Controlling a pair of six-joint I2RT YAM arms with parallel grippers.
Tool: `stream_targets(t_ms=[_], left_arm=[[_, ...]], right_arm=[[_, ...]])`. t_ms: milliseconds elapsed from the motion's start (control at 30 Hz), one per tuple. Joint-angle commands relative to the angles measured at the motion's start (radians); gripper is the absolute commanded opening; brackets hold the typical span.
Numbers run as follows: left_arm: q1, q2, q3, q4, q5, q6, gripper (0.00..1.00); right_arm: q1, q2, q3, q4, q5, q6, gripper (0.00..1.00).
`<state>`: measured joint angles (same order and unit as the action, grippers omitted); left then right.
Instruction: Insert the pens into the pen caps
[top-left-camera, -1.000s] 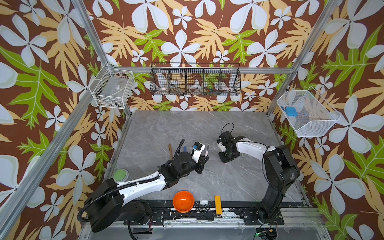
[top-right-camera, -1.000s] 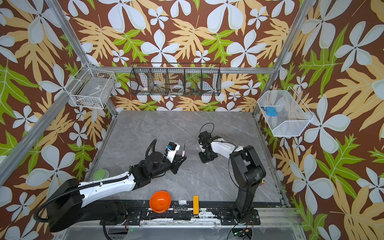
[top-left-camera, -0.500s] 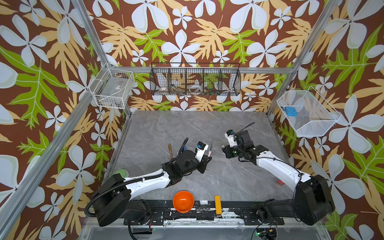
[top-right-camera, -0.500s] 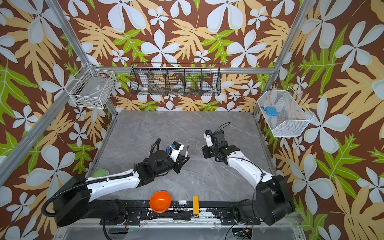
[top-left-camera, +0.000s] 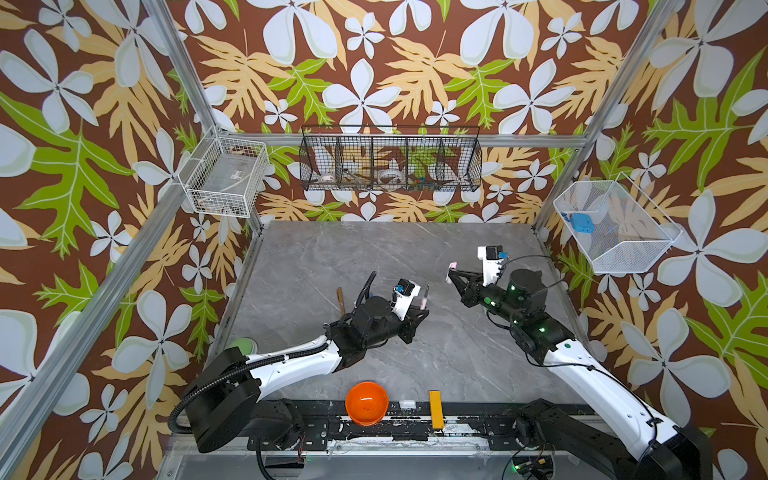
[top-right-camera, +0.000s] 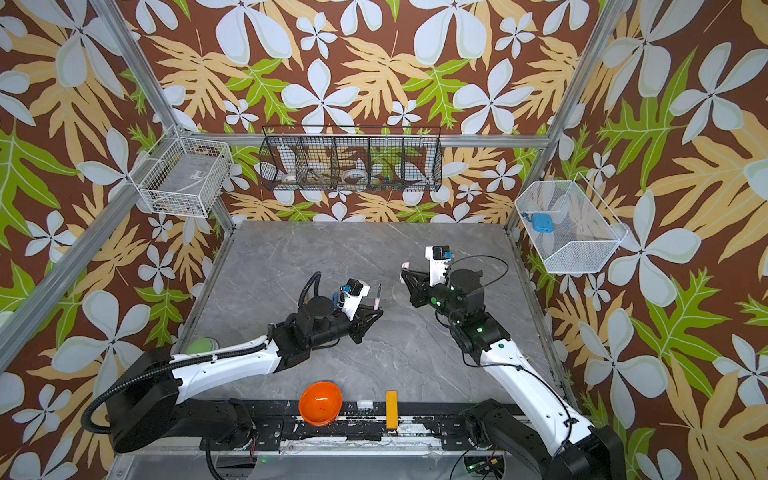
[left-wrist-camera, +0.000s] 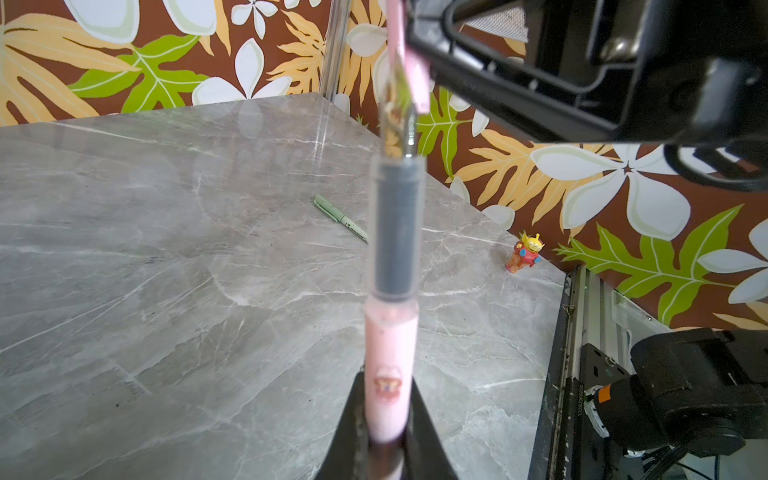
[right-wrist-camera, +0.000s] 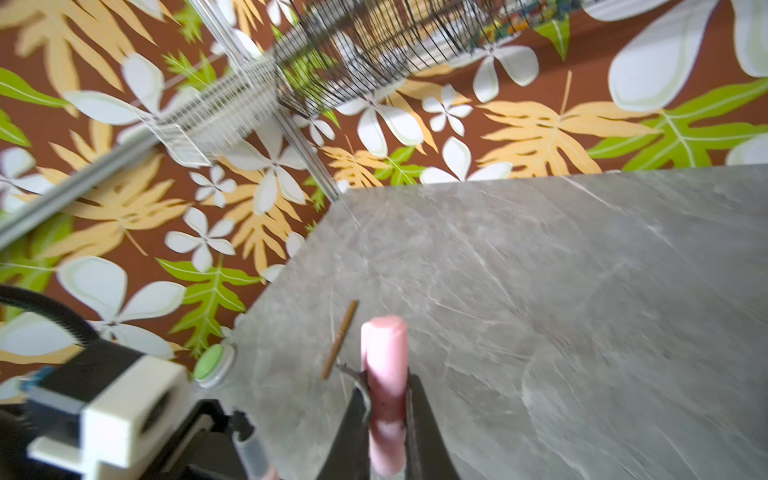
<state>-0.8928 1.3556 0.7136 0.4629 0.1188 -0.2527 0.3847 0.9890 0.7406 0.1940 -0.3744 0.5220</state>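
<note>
Grips the pink pen (left-wrist-camera: 390, 374) low on its barrel with the left gripper (left-wrist-camera: 388, 436), fingers (left-wrist-camera: 351, 419) closed tight on it, the grey grip section and thin tip pointing away from the wrist. Holds it in the air above the grey marble table (top-left-camera: 332, 266), near the middle in both top views, with gripper (top-left-camera: 420, 311) and pen (top-left-camera: 424, 297) angled toward the right arm. Pinches the pink pen cap (right-wrist-camera: 384, 357) in the right gripper (right-wrist-camera: 386, 415), fingers (right-wrist-camera: 422, 419) shut against its sides, most of the cap sticking out beyond them. Carries that cap (top-left-camera: 452, 267) off the table too, farther back than the pen tip and to its right, with a clear gap between the two in both top views. In the left wrist view, cap (left-wrist-camera: 417, 79) overlapping the blurred tip. Elsewhere on the table: a brown pen (top-left-camera: 340, 300) lying flat just behind the left arm, a pale green pen (left-wrist-camera: 340, 218) lying flat, a small red-and-yellow toy figure (left-wrist-camera: 524, 251) standing near the edge, and a green-topped round disc (top-left-camera: 243, 345) at the left edge. At the front edge, an orange bowl (top-left-camera: 367, 403) and a yellow bar (top-left-camera: 434, 409), near each other but apart.
</note>
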Motion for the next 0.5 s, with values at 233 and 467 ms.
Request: stream_targets(t_ms=[233, 467], left_arm=[[-0.006, -0.003, 0.015, 0.085, 0.054, -0.013, 0.0], [-0.006, -0.01, 0.014, 0.088, 0.058, -0.017, 0.0]], right_arm=[[0.082, -0.015, 0.0, 0.222, -0.051, 0.055, 0.14], [0.096, 0.001, 0.001, 0.242, -0.069, 0.064, 0.14]])
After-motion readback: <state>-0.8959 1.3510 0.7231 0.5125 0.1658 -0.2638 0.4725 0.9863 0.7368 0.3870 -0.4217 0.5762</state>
